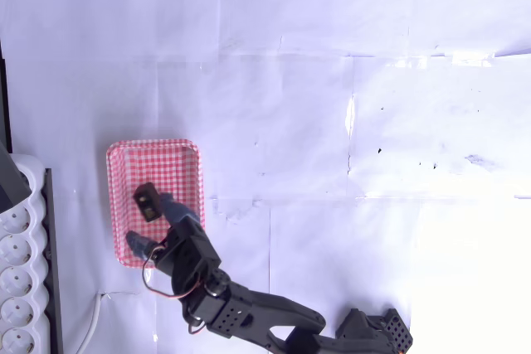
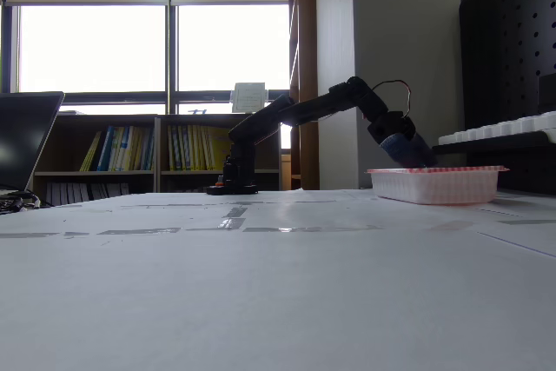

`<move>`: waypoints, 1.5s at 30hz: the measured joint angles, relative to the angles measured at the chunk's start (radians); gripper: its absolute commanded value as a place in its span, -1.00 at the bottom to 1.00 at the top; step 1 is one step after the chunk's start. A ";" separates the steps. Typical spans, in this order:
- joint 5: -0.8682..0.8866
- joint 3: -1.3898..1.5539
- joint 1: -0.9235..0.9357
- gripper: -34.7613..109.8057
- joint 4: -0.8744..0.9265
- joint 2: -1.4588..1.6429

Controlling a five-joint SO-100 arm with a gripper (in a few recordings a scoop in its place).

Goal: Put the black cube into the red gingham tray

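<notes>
**Cube down in the tray, jaws spread wide**

While the black arm leans in over the shallow red-and-white gingham tray point(image 1: 155, 150), its jaws point(image 1: 157, 223) stand apart, clutching nothing, blue-grey padded fingers point(image 1: 175, 207) splayed inside the rim. Overhead, the small matte black cube point(image 1: 148, 201) lies on the tray floor, just beside the right finger. On the white paper-covered counter point(image 1: 332, 122), the tray sits at far left.

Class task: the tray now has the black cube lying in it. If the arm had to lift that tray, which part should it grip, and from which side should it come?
Grip the raised rim of the tray on its right-hand long edge in the overhead view, coming down from above. The tray is shallow and far wider than the open gripper, so probably just the thin rim fits between the fingers. The black cube lies inside, clear of that edge.
</notes>
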 measured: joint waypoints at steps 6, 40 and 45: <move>-0.021 -0.071 0.020 -0.06 0.040 -0.241; 0.405 -2.904 1.011 -0.52 -0.322 -2.669; 0.425 -2.904 1.011 -0.52 -0.077 -2.743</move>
